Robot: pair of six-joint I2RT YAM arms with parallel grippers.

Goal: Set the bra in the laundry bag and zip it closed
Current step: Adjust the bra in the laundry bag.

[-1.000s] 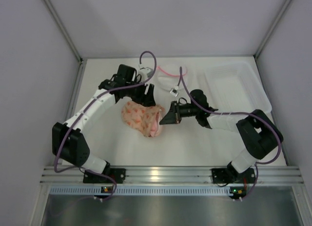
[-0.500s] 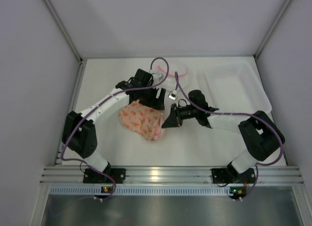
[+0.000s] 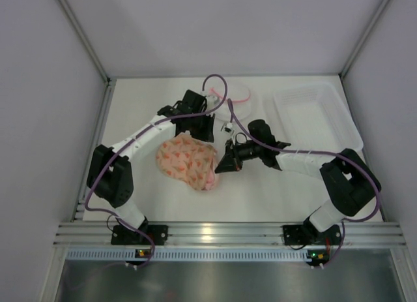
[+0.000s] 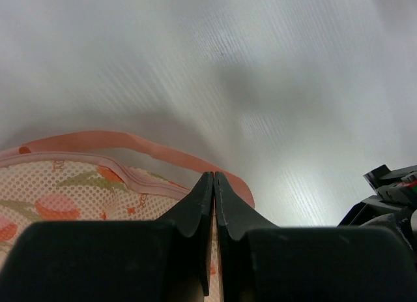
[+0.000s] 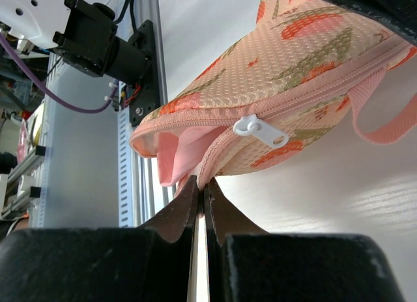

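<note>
Most of the bra (image 5: 174, 157) is hidden. Only a fold of plain pink cloth shows, hanging out of the unzipped mouth of the laundry bag (image 3: 186, 160). Only the right wrist camera shows this fold clearly. From above it is no more than a pink smudge at the bag's near right end.

The right gripper (image 5: 200, 183) has its fingers pressed flat together on the lower lip of that mouth, nipping the pink edging just beside the hanging cloth. How much cloth sits between them is hard to make out. The same view shows the white zip pull (image 5: 259, 131) a little way along the bag from the mouth, and a pink strap loop (image 5: 384, 116) past it. The bag's far end is cut off by the frame.

The left gripper (image 4: 214, 179) is at the bag's far edge. Its fingers are closed tip to tip on nothing, just over the pink band there, and its own bulk blocks everything below the tips. Its camera sees a patch of peach print, but neither the mouth nor the bra.

The overhead view alone shows the whole layout. The bag lies between the two grippers. A white mesh pouch (image 3: 240, 96) sits beyond the bag, partly covered by cable, and a clear tray (image 3: 313, 116) is well off to the bag's right.
</note>
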